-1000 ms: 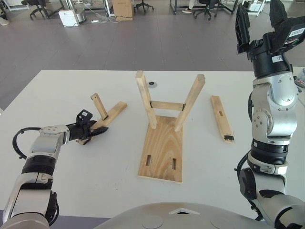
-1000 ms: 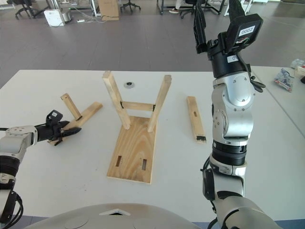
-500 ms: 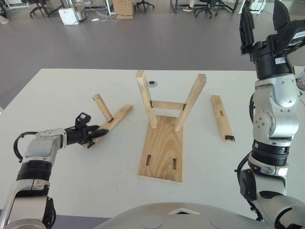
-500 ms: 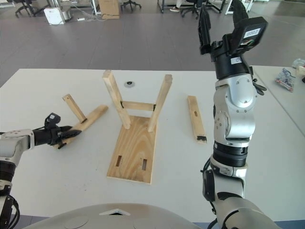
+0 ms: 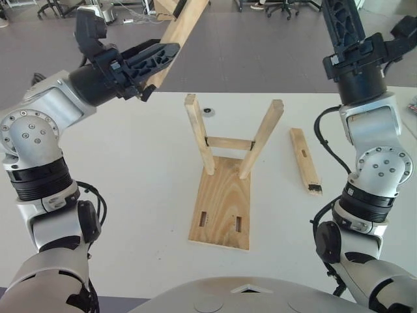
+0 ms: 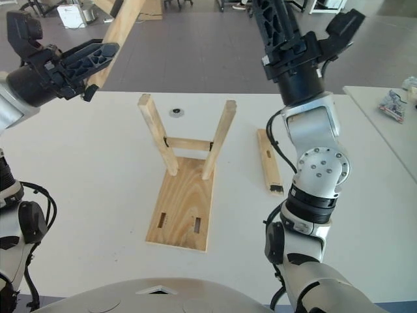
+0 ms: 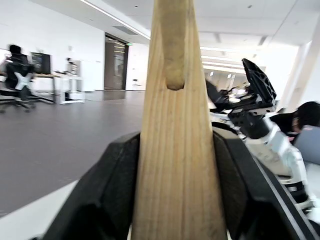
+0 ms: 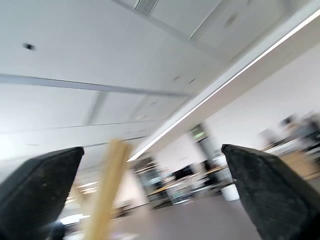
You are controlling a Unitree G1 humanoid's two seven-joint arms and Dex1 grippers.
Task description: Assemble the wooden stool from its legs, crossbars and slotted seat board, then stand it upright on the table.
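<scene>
The left gripper (image 5: pixel 158 57) has its fingers clamped tight on a wooden leg (image 5: pixel 189 14) lifted above the table (image 5: pixel 117 195), while the raised right gripper (image 6: pixel 307 29) spreads its fingers wide, holding nothing.

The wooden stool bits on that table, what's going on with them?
A humanoid robot is partway through building a stool. Its left gripper is shut on one wooden leg, held high above the table. The right gripper is raised, open and empty. On the table the seat board lies flat with two legs and a crossbar already standing in it, and two slots unfilled. Another leg lies beside the board on the robot's right.
</scene>
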